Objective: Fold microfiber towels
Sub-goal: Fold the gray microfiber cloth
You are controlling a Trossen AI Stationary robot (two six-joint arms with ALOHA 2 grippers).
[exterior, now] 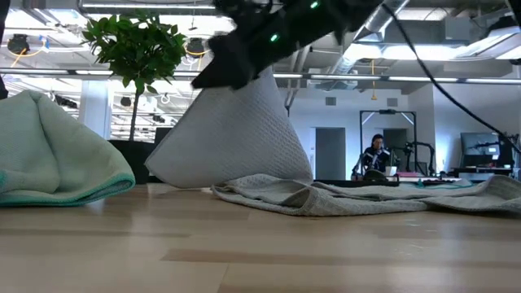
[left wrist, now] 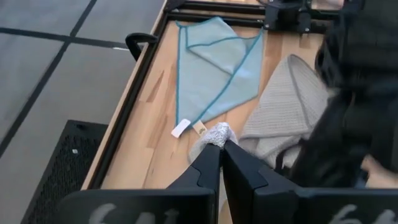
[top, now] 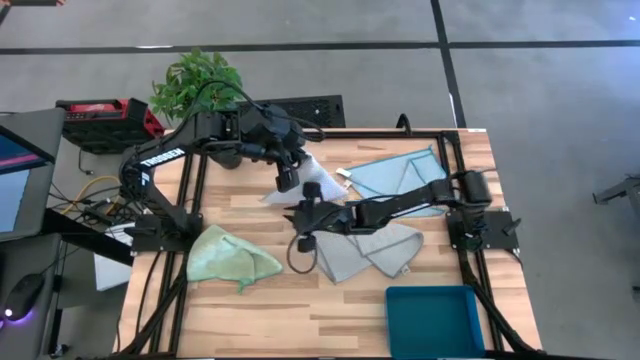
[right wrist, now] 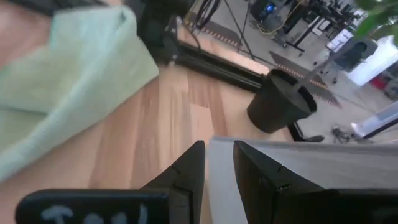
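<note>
Hanging tent-like grey towel (exterior: 236, 134), corner pinched, taut

Setting: robotics lab in an open office hall. Evidence: wooden bench (top: 330, 310) framed in black rails, exposed ceiling ducts (exterior: 456, 32), monitor (top: 15, 190), person seated at far desks (exterior: 376, 155), potted plant (top: 197, 82).

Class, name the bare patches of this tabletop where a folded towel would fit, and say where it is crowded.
Bare wood lies between the green towel and the teal bin, along the near edge. The middle is crowded: the left gripper holds up a grey towel, beside another grey towel and the blue towel.
</note>
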